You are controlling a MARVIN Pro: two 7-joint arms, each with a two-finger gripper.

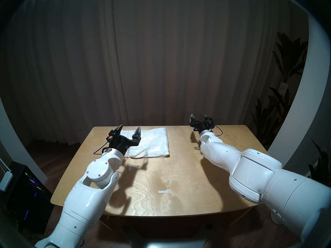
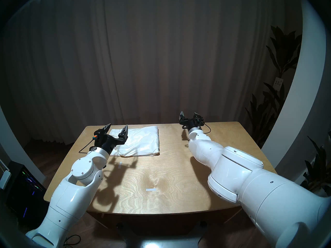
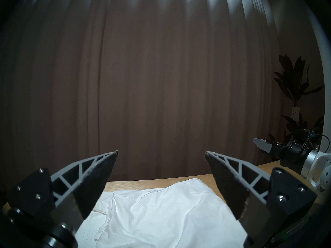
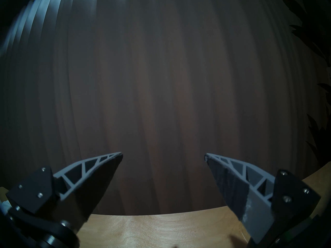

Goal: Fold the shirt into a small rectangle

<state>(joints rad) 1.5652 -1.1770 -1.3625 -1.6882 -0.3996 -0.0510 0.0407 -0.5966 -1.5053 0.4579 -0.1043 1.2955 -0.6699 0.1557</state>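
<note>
The shirt [image 1: 149, 143] lies folded into a white, slightly wrinkled rectangle on the wooden desk [image 1: 179, 179], toward the desk's far edge and left of its middle. No lettering shows on its upper side. The left tool [image 1: 130, 129] hangs above the shirt's left near part, pointing about level toward the brown curtain [image 1: 161, 63] behind the desk; its fingers stand wide apart with nothing between them, and in the left wrist view the cloth [image 3: 161, 215] lies below and clear of both tips. The right tool [image 1: 198, 117] is released as well, empty, well to the right of the shirt, raised over the desk's far edge. Two small white tape strips mark the desk: one [image 1: 131, 166] just nearer than the shirt, the other [image 1: 163, 191] farther toward the near edge. A dark leafy plant [image 1: 286, 77] stands beyond the shirt to the far right.
</note>
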